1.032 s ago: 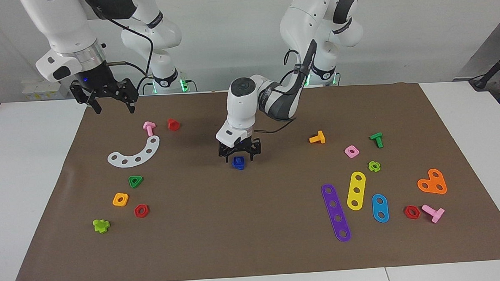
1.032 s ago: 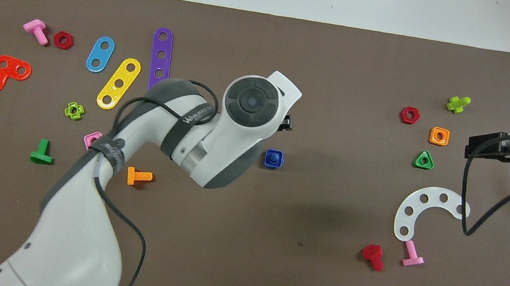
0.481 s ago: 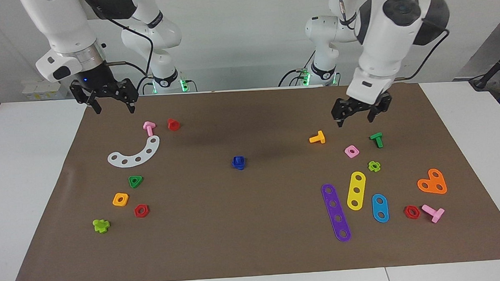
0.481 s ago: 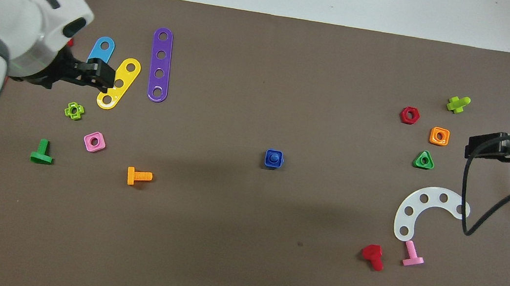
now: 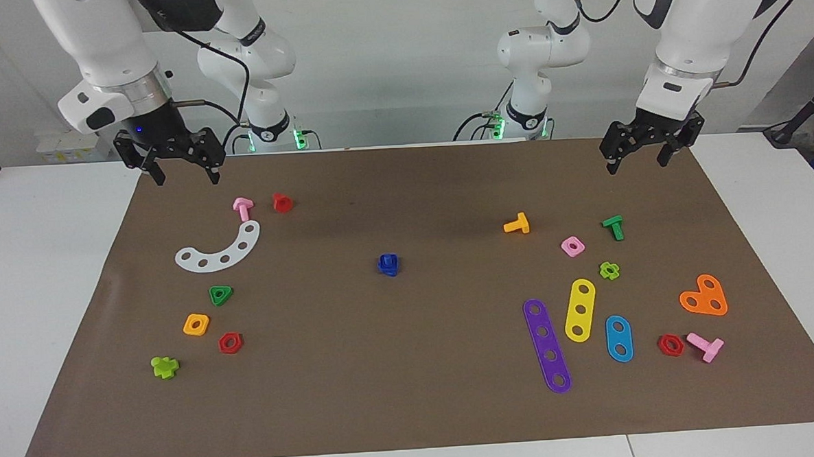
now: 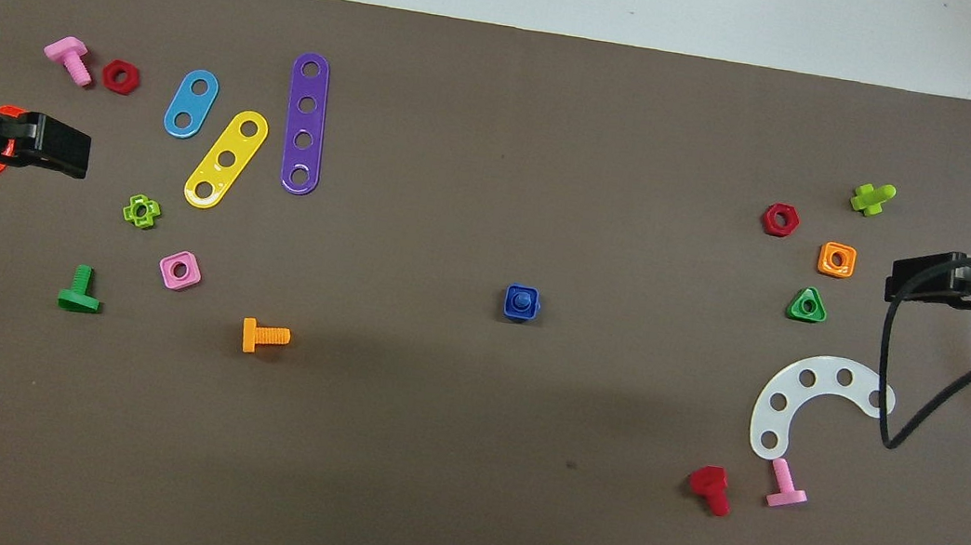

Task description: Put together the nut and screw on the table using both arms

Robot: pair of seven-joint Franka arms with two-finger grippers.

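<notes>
Nut (image 5: 388, 264) and screw (image 6: 523, 297) are sitting joined mid-mat, the screw's stem poking up through the nut, nothing touching them. The left gripper (image 5: 644, 153) is hanging with fingers apart over the mat's corner at its own end. The right gripper (image 5: 182, 171) is hovering, fingers spread too, over its own corner.

The nut (image 5: 388, 264) sits on the screw (image 6: 522, 303) mid-mat on the table (image 5: 52, 285) (both grippers raised over the mat's ends: left gripper (image 5: 644, 149), right gripper (image 5: 181, 166)).
</notes>
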